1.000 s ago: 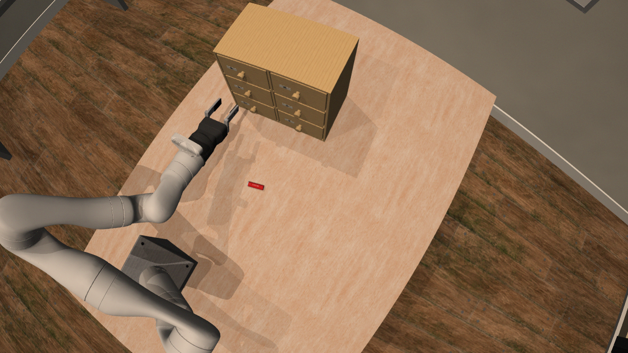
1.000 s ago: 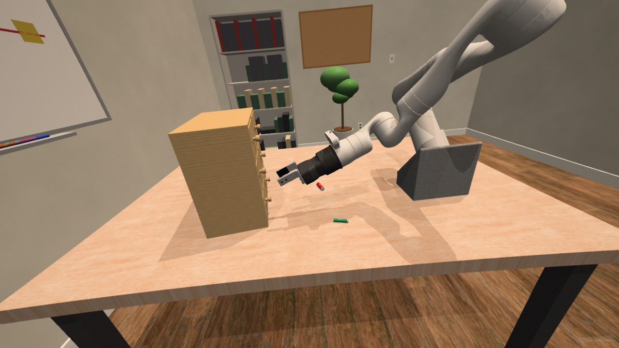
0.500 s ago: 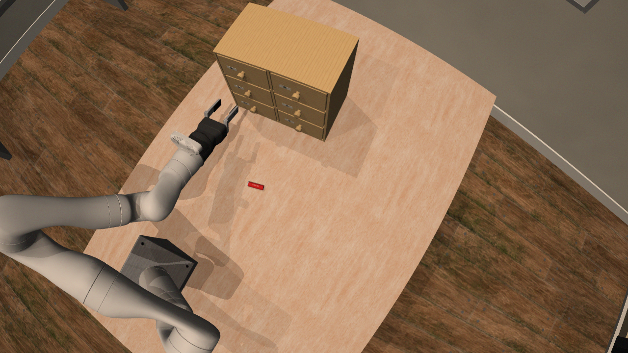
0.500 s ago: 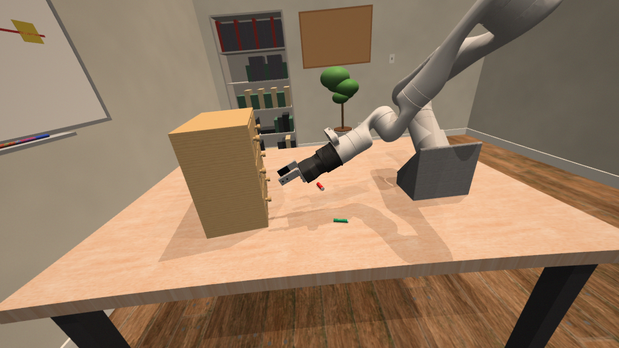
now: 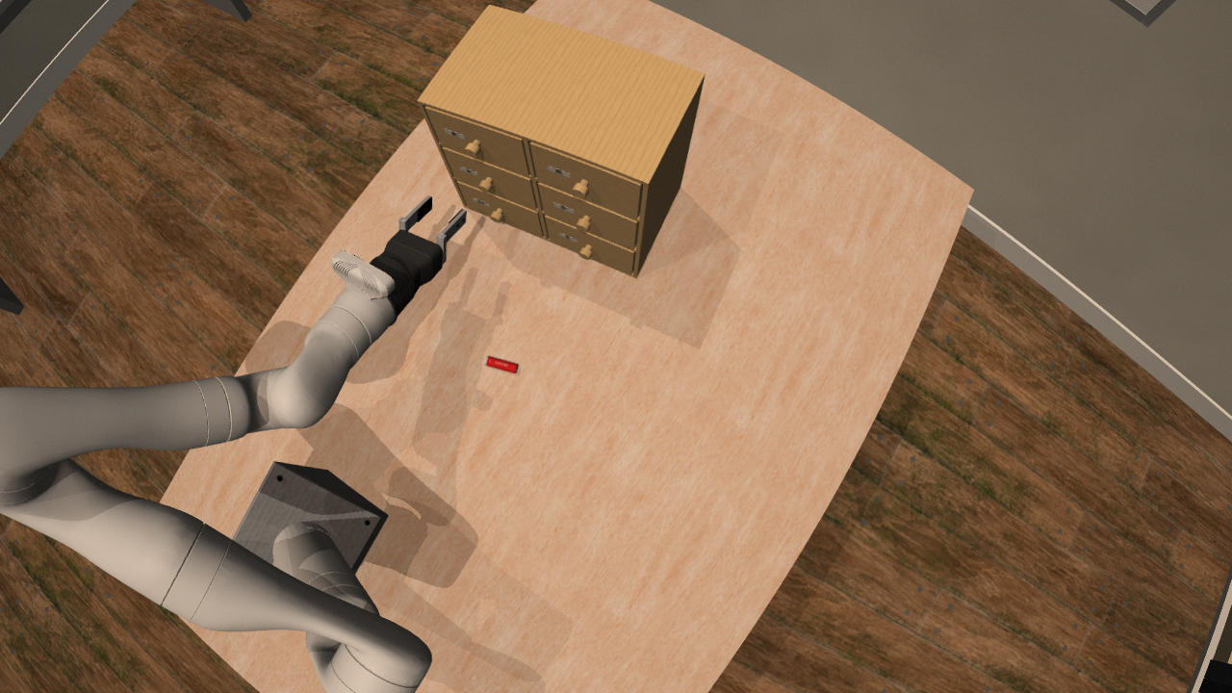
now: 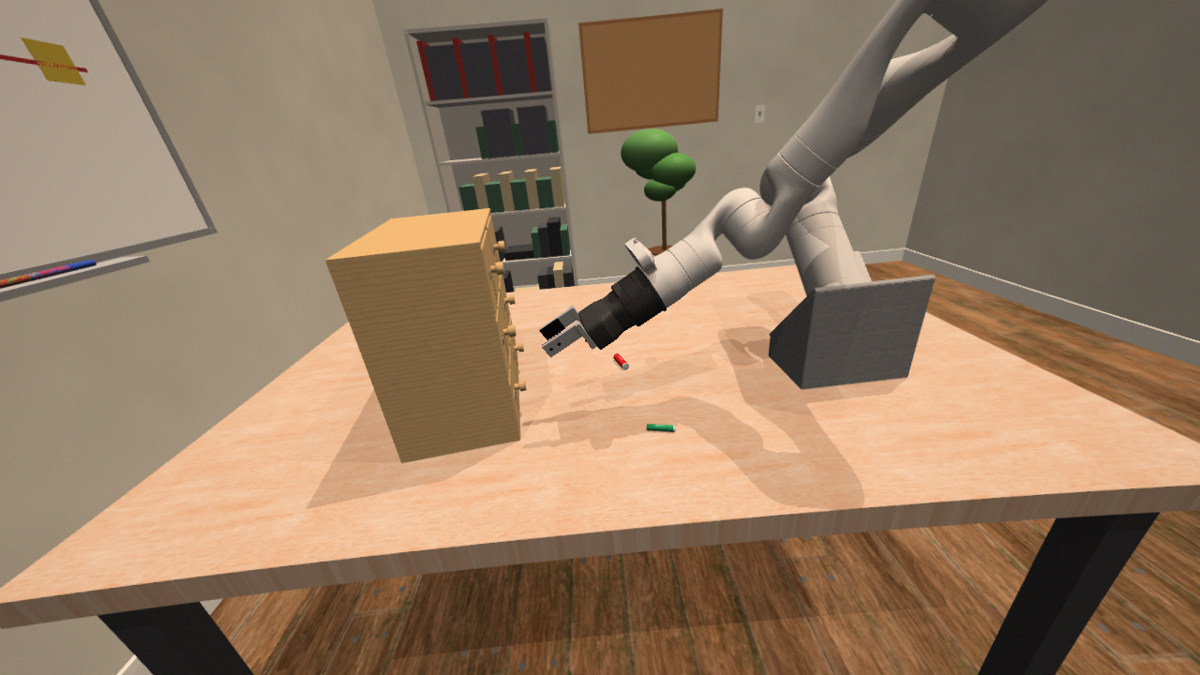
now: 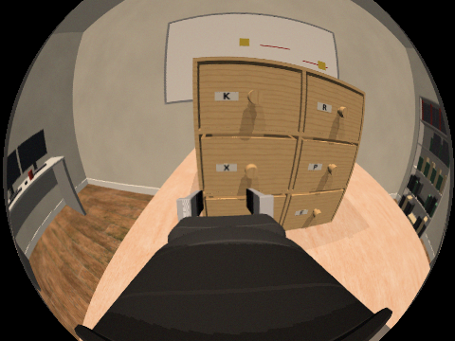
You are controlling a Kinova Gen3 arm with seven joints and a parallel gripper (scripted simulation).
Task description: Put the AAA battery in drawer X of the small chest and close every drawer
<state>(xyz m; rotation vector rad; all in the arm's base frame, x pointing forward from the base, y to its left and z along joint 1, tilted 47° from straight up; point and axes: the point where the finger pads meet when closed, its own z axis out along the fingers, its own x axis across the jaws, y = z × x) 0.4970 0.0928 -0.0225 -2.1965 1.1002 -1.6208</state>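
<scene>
Exterior view: open claw (image 5: 433, 222) (image 6: 560, 333) (image 7: 225, 198) slants down toward the chest (image 5: 564, 86) (image 6: 424, 336) (image 7: 280, 142).

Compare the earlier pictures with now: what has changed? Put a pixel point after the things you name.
The arm's elbow (image 5: 25, 439) (image 6: 990, 21) has risen, out past the exterior view's top edge; the gripper (image 5: 447, 208) (image 6: 547, 341) (image 7: 225, 198) has barely shifted. Nothing was grasped or released. The gripper stays open; the chest (image 5: 559, 86) (image 6: 419, 336) (image 7: 302, 101), red battery (image 5: 501, 364) (image 6: 621, 361) and green battery (image 6: 660, 427) stayed put.
</scene>
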